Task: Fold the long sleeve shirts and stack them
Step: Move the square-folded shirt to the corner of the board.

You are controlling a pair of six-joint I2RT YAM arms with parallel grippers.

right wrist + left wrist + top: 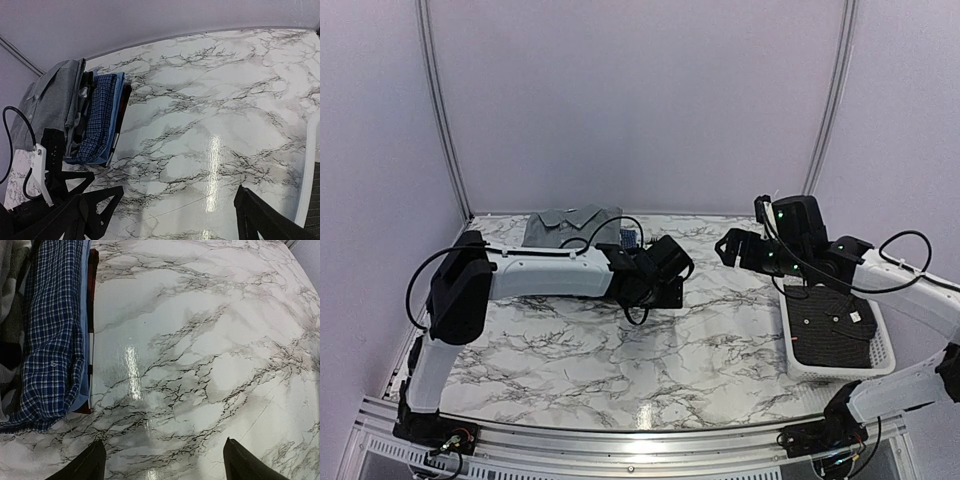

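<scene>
- While one dark charcoal shirt (830, 325) lies loosely inside the white basket (840, 372), the task is judged unfinished. That shirt appears to be the next one to fold.
- Well apart from the basket, across the marble table (620, 360), stands a stack of folded shirts (75, 115). A grey shirt (570, 222) is on top, with a blue checked shirt (52, 340) and a light blue shirt (85, 340) beneath it. The darker layers lower down cannot be identified.
- Handling, as a judgement: the charcoal shirt is soft, light and limp. It will sag and trail rather than keep any shape. Small pale buttons show on its front.
- Hold, as a judgement: the collar or a shoulder edge is the best place to pinch it, taken high so the cloth lifts clear of the basket wall.
- Risk: a fingertip could catch in the slatted wall, or the light basket could lift along with the cloth.
- Right gripper (730, 245): it hangs above bare table just beyond the basket's far corner, its forearm passing over the basket's far end. The fingers are spread wide with nothing between them.
- Left gripper (660, 268): it is well away from the basket and just beside the stack, with the forearm stretched low across the table. The fingers are spread, and its wrist view shows only bare marble between them.
</scene>
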